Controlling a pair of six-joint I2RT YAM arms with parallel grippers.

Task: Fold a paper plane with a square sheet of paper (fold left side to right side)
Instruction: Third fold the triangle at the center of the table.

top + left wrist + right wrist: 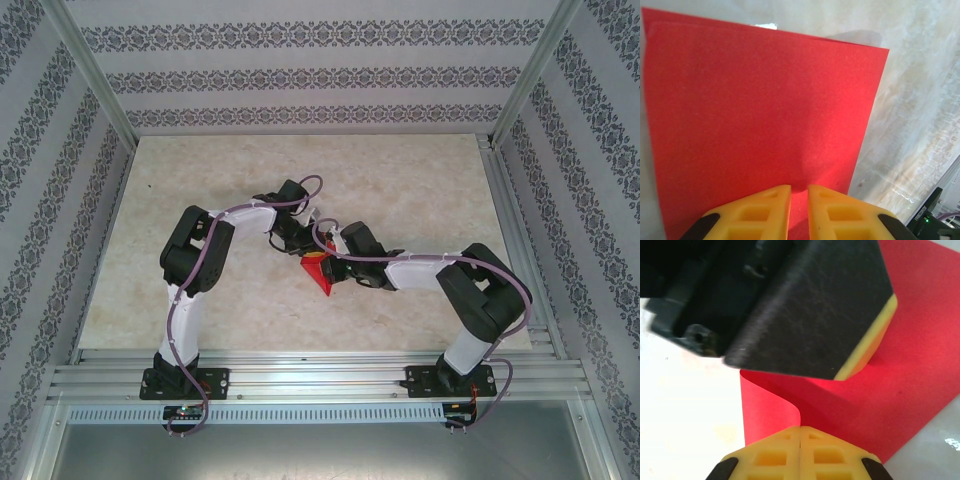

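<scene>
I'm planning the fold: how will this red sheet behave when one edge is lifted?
Probably floppy: the square sheet of paper curls over in a soft loop at the right gripper's shut fingertips. Likely light and apt to slide, thin and curled up over the smooth table.

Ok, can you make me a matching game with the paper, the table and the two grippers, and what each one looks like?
Things:
1. square sheet of paper
2. table
3. left gripper
4. right gripper

Looks:
A. fingers pressed together
B. pale and marbled
C. bright red
D. fingers a little apart

Pairs: 1-C, 2-B, 3-D, 4-A
</scene>
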